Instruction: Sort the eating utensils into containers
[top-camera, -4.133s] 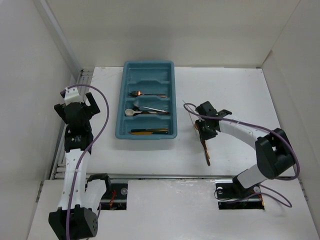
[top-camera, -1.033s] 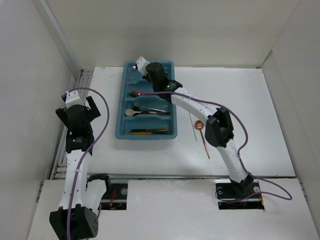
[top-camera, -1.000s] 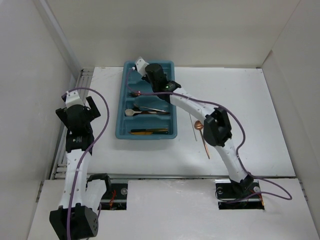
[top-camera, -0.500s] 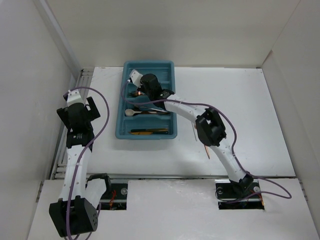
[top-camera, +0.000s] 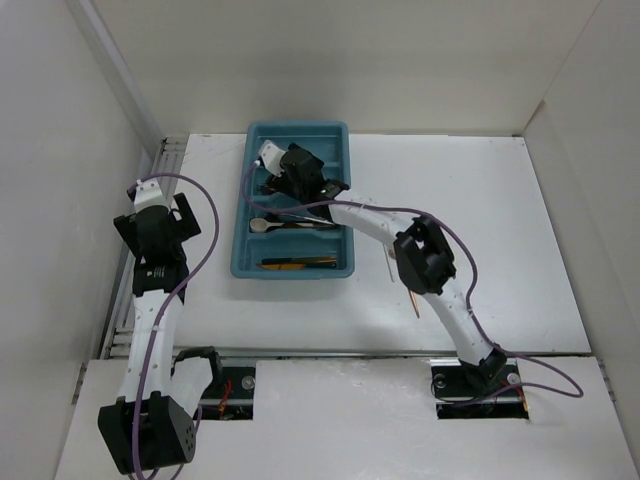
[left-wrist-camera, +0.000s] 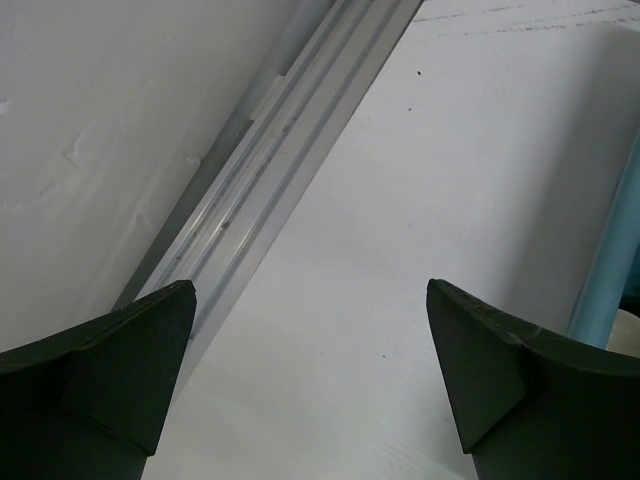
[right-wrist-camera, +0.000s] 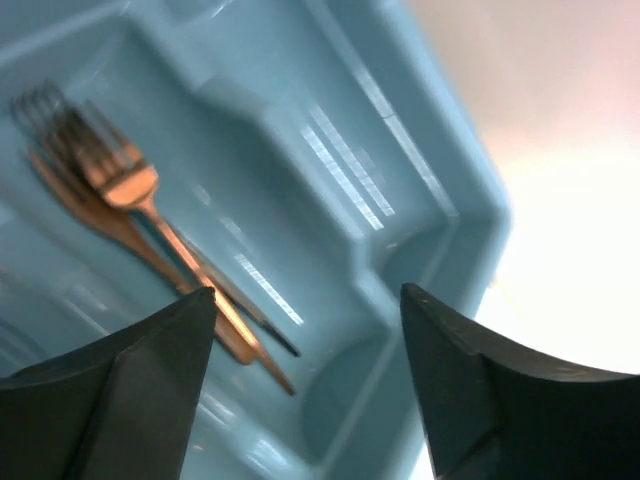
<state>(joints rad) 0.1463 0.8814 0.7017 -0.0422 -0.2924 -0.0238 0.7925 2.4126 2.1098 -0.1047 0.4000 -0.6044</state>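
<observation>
Right gripper (right-wrist-camera: 305, 295) hangs open, empty, above forks (right-wrist-camera: 115, 185) in the teal tray (right-wrist-camera: 440, 200). Left gripper (left-wrist-camera: 310, 290), beside the tray, gapes empty.

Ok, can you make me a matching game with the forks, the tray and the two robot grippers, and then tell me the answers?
Things:
1 copper forks
2 tray
3 left gripper
4 right gripper

Matches:
a open, right above the tray
b teal-blue
c lying in a tray slot
d open above the table, left of the tray

Pairs: 1-c, 2-b, 3-d, 4-a
</observation>
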